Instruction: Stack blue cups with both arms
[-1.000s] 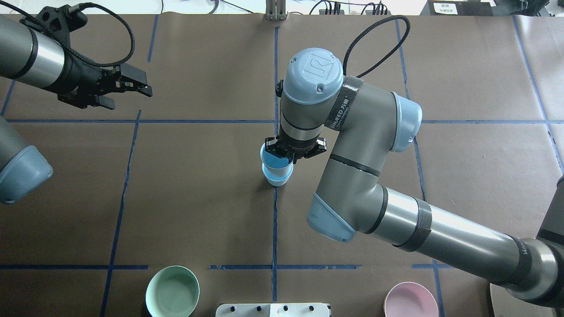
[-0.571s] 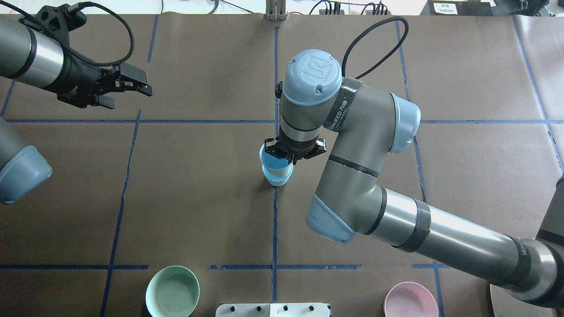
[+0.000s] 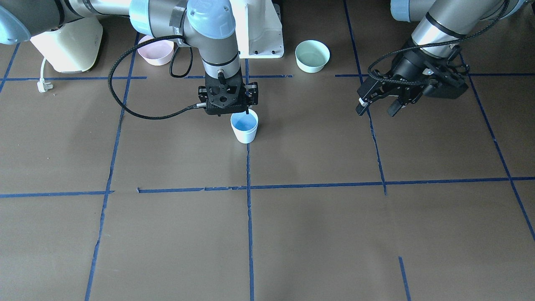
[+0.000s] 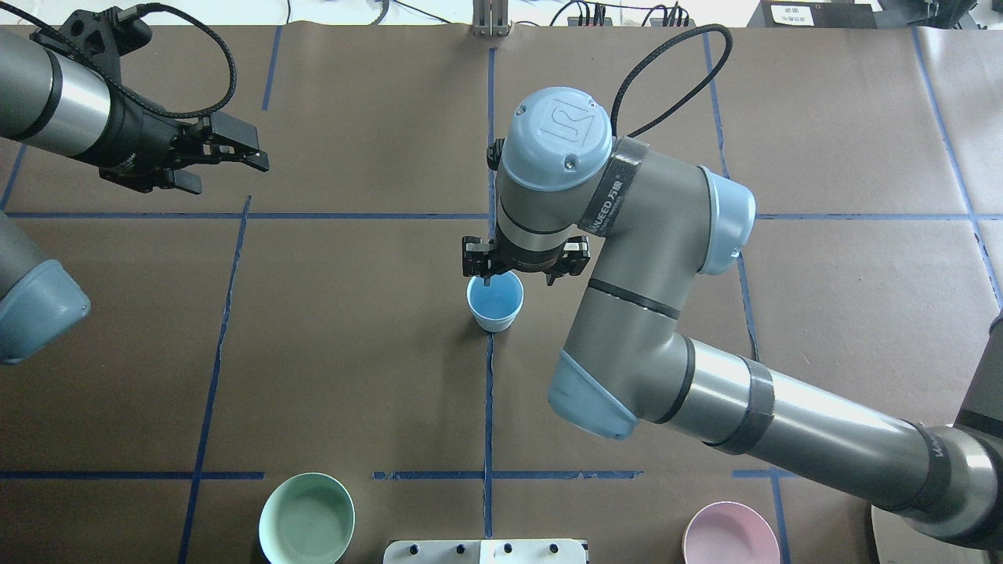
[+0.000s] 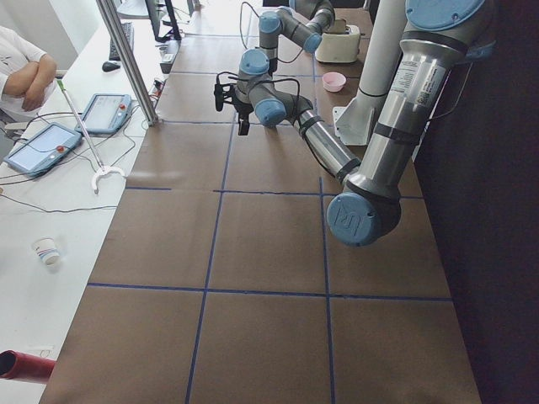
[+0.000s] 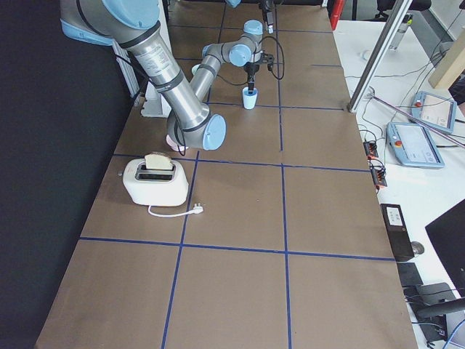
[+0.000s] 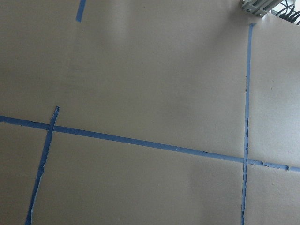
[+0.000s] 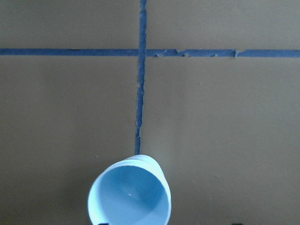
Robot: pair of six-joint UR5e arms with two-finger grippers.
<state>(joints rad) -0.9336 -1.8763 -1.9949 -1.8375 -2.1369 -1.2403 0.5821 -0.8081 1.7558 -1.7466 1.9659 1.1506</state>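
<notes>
**Front-facing view.** The cups (image 3: 244,127) stand nested and upright on the brown surface (image 3: 317,234), on a blue tape line (image 3: 249,217). The right end effector (image 3: 229,109) hangs just above their rim. It is released, with its jaws spread wider than the cups. The left end effector (image 3: 377,108) is well apart over bare surface, also released and holding nothing. A green bowl (image 3: 312,56) and a pink bowl (image 3: 155,50) sit near the pedestal (image 3: 259,29).

**Overhead view.** The cups read as one blue-lined tumbler near the centre, partly under the right end effector. The left end effector is far to the side, with its fingers parted.

**Left view.** The left arm (image 5: 379,160) fills the foreground. The state of neither end effector can be told here.

**Right view.** The cups (image 6: 249,99) stand below the right arm's (image 6: 171,80) tip. A toaster (image 6: 154,182) sits nearer the camera.

**Left wrist view.** Only surface, tape, and a metal bracket with cables show.

**Right wrist view.** The cups (image 8: 129,199) sit at the lower edge, mouth up, beside a tape crossing.
</notes>
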